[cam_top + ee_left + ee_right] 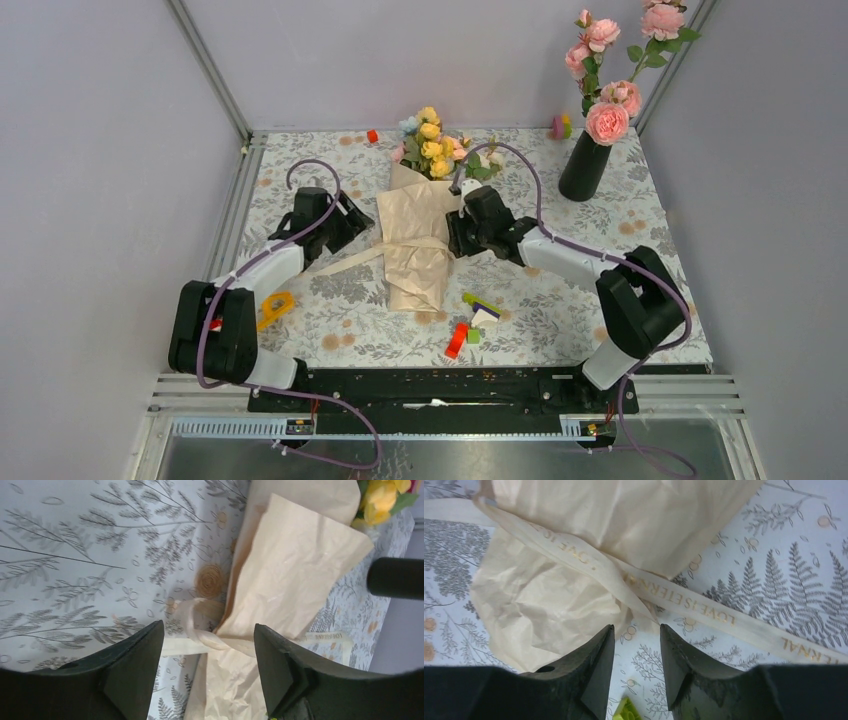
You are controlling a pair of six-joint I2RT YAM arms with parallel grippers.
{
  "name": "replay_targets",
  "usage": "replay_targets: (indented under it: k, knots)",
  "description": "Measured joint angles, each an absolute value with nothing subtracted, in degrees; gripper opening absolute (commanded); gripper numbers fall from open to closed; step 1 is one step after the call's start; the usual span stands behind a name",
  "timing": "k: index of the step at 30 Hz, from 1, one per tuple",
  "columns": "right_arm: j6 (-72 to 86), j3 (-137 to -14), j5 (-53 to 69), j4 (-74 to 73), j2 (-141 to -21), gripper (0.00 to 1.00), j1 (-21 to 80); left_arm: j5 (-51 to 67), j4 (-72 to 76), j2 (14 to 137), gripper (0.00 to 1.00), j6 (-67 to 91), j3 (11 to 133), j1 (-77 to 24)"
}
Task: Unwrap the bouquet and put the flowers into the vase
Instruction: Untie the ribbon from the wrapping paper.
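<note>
Bouquet [420,235]: lies flat at the centre of the surface [620,270], heads pointing away from the arms. Flowers [432,145], yellow, pink and pale blue, show at the far end. Wrap: crinkled beige paper [295,575], light, soft, likely to crease or tear if dragged. Binding: cream ribbon [684,602] with gold lettering, crossing the waist, its tails trailing to both sides; thin, limp and slippery, best pinched at a loose tail or where it twists. Left gripper [209,665]: just beside the wrap's left edge, jaws wide apart, holding nothing. Right gripper [636,655]: at the right edge, jaws apart but narrower, also unladen. Vase [585,165]: black, far right, well apart, already carrying tall pink roses [605,120] that screen its mouth. Stems are hidden inside the paper; whether the knot is loosened cannot be told.
</note>
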State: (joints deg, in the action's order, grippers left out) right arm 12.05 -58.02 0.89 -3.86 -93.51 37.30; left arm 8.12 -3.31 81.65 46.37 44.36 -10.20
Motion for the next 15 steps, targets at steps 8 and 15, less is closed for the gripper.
replay_targets:
  k: [8,15]
  knots:
    - [9.43,-67.70,6.83,-5.06,-100.20,0.49,37.30,8.88,-2.79,81.91,0.69,48.45,44.31,-17.65]
    - [9.23,-72.95,9.98,-6.04,-107.20,0.48,37.30,10.15,-0.47,83.02,0.69,51.35,43.09,-18.17]
